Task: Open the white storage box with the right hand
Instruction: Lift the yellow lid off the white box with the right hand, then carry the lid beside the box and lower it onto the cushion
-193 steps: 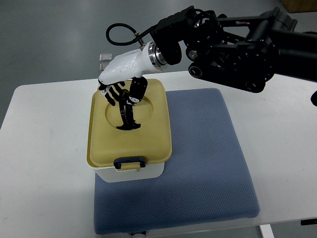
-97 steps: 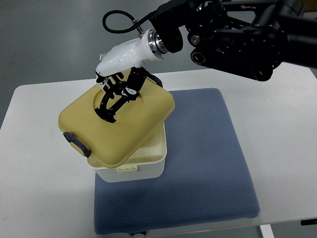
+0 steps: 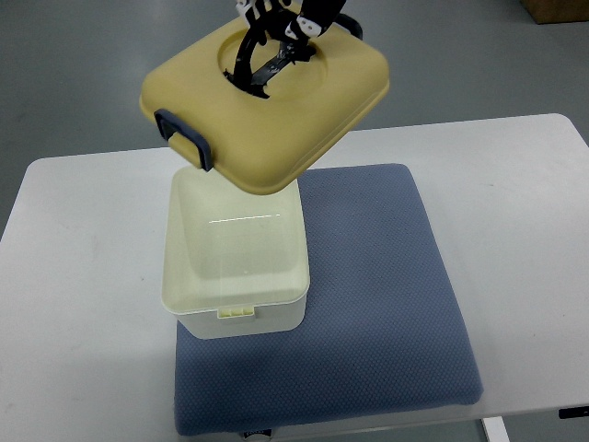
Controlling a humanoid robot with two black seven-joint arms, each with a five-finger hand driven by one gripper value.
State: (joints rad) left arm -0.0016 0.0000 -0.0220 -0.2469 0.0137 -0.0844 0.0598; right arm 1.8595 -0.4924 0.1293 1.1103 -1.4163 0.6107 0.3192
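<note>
The white bench [image 3: 83,239] carries a blue textured mat [image 3: 386,304], which covers most of its middle and right. On the mat's left edge stands the white storage box [image 3: 235,267], now uncovered; its pale interior shows only bare walls and floor, with nothing visible inside. A small latch tab sits on its near rim.

The yellow lid [image 3: 276,101] hangs in the air above and behind the box, well clear of the rim, tilted with its dark blue clasp [image 3: 184,138] pointing left. Its round recess holds a black handle [image 3: 262,60], and the right hand [image 3: 281,23], visible only at the top edge, has its black fingers [image 3: 304,28] clamped on that handle.

Half a second ago the lid was still resting askew on the box with one corner lifted; a second ago it sat closed. The arm, then plainly in view at upper right, has since risen almost out of the picture.
</note>
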